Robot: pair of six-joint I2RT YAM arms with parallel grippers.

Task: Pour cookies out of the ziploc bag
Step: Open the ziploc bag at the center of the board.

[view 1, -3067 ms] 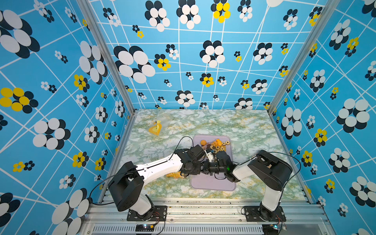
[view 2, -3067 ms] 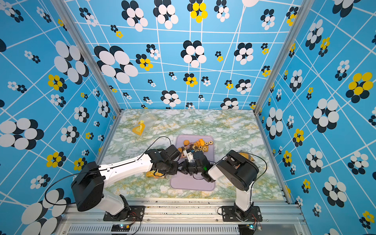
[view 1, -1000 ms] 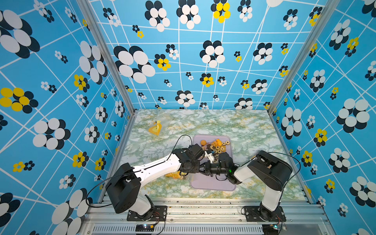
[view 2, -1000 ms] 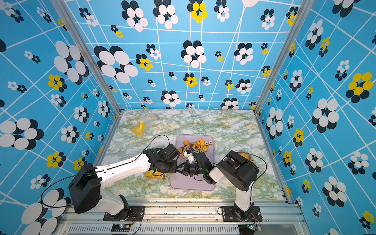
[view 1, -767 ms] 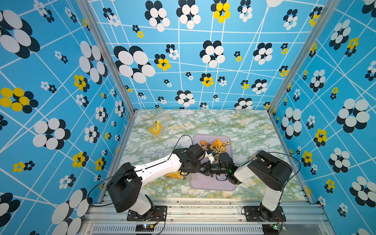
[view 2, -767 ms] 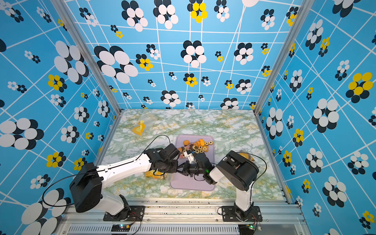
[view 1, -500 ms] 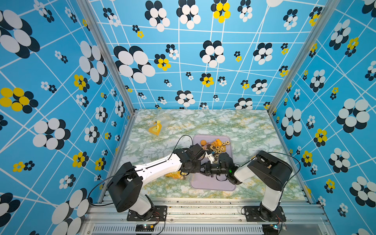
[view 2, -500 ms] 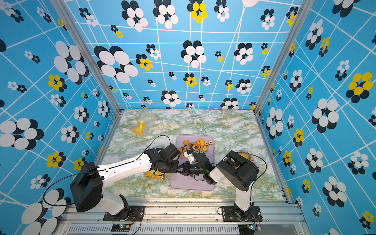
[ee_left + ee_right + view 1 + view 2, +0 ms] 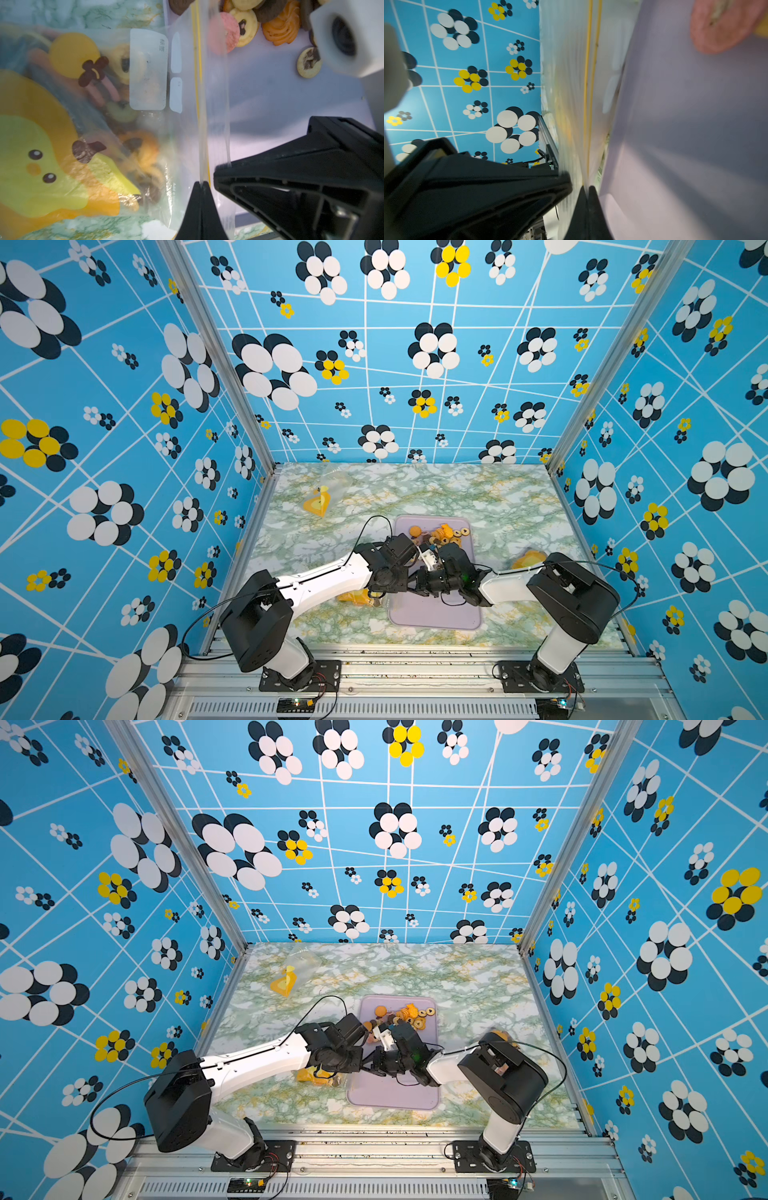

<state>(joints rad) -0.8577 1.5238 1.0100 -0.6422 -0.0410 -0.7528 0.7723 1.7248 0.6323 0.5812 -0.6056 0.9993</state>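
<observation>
**Top views:** In both top views the two arms meet over the left side of a lavender tray [image 9: 436,616] [image 9: 395,1096] on the marbled table [image 9: 498,497]. The left gripper [image 9: 409,578] and right gripper [image 9: 420,581] are nose to nose, and their jaws are too hidden here to read. The ziploc bag [image 9: 357,596] (printed with a yellow duck) lies on the table just beside the tray's left rim, under the left wrist. Loose cookies [image 9: 440,531] are heaped at the tray's far end.

**Left wrist view:** The left gripper [image 9: 200,187] is pinched tight on the yellow zip strip, with only plastic between its fingertips. The ziploc bag [image 9: 145,93] lies with its mouth over the tray [image 9: 291,99]. Some cookies [image 9: 143,149] are inside the bag, and others lie loose on the tray. The tip of the right gripper [image 9: 224,169] meets the mouth's outer flap.

**Right wrist view:** The right gripper [image 9: 588,190] is clamped on the bag's edge beside the yellow zip lines, with no gap between its fingertips. The ziploc bag [image 9: 571,83] rises beside the tray [image 9: 695,135]. One of the cookies [image 9: 720,27], pink and blurred, lies on the tray.
</observation>
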